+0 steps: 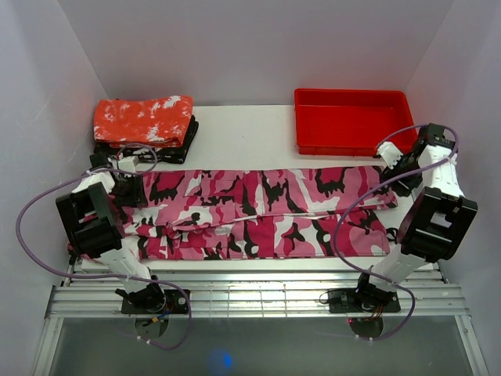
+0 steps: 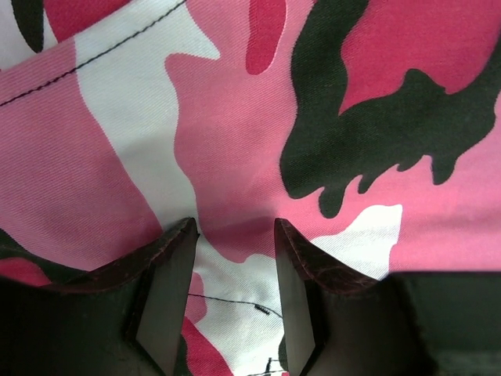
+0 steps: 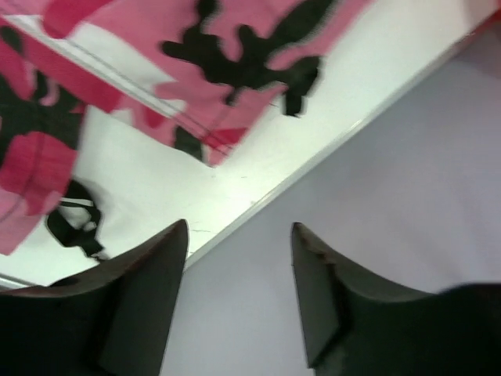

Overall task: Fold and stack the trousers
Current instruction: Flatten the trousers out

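- Plainly early on: finds the trousers (image 1: 258,213) stretched full length across the middle of the table (image 1: 235,133), running from 9 o'clock to 3 o'clock in the top view as two long bands side by side.
- Cannot tell whether either band is already doubled lengthwise; shows no crosswise fold at all.
- Judges the shortening folds and the stacking as all left to do.
- Places the left gripper (image 2: 235,227) at the 9 o'clock end, low over the cloth, fingers partly apart, with flat camouflage fabric showing between them and nothing visibly pinched.
- Places the right gripper (image 3: 239,231) at the 3 o'clock end, fingers well apart and holding nothing, just beside the trouser hem, facing bare table edge and wall.
- Notes a folded red speckled cloth (image 1: 143,119) at 11 o'clock, apart from the trousers: probably the stack to join.
- Notes a red tray (image 1: 351,121) at 1 o'clock, near the far right end of the trousers.
- Reckons, as a guess only, on both ends needing a grasp before any fold.
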### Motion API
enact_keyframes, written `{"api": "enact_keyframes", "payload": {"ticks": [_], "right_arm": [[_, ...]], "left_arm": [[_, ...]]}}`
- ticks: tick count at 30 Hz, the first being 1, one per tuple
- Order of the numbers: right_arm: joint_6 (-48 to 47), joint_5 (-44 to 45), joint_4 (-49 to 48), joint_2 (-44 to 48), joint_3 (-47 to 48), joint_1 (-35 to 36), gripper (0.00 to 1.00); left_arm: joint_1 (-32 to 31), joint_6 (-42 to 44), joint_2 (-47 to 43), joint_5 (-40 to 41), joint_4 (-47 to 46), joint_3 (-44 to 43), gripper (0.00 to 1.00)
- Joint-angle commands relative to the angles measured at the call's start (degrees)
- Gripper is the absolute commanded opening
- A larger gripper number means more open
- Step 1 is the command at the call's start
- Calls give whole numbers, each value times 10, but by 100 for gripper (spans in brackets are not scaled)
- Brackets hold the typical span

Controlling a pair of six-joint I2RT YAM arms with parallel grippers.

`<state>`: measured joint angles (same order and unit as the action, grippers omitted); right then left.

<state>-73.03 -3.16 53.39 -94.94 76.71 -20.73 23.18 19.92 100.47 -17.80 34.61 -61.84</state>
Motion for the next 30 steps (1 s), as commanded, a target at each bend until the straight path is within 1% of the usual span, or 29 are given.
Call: {"api": "enact_keyframes", "payload": {"ticks": [1,2,3,4,6,7,9,10,11,13,14,15,16,18,20,21,23,26,30], "right_arm": [[39,-34,36,-35,82,2,58],[46,-38,45,-50,90,4,54],[54,-40,72,-58,97,5,45],[69,-42,94,-65,105,4,42],[87,-58,153,-74,107,-2,42],[99,-68,165,-71,94,-6,42],[116,-90,161,-42,25,-19,42],[126,-95,152,-30,-2,-21,42],[153,-104,120,-7,-50,-25,42],[186,-123,85,9,-85,-25,40],[223,-133,55,16,-96,-24,40],[239,-144,45,18,-110,-25,41],[253,-166,38,18,-114,-25,41],[292,-180,2,19,-133,-25,43],[316,-182,-35,24,-147,-25,44],[338,-180,-73,24,-154,-26,44],[363,-185,-115,15,-175,-24,46],[380,-192,-135,-12,-183,-23,46],[392,-221,-171,-16,-205,-22,49]], "left_arm": [[29,24,11,65,22,-8,57],[31,24,12,63,22,-11,58],[32,24,13,62,22,-14,60],[32,22,14,59,24,-20,61],[32,19,15,44,28,-27,63],[32,17,17,38,31,-33,64],[32,11,17,25,34,-37,64],[32,10,17,19,34,-38,64],[32,9,16,14,33,-37,64],[32,3,13,7,28,-32,65],[32,2,10,4,27,-23,65],[32,-1,6,1,26,-18,65],[32,-1,3,0,20,-13,65],[33,-1,-6,-3,18,1,65],[32,-1,-13,-6,11,10,66],[32,-1,-18,-7,10,16,66],[32,-5,-23,-9,7,22,66],[32,-9,-23,-13,9,22,67],[32,-12,-25,-15,9,23,67]]}}
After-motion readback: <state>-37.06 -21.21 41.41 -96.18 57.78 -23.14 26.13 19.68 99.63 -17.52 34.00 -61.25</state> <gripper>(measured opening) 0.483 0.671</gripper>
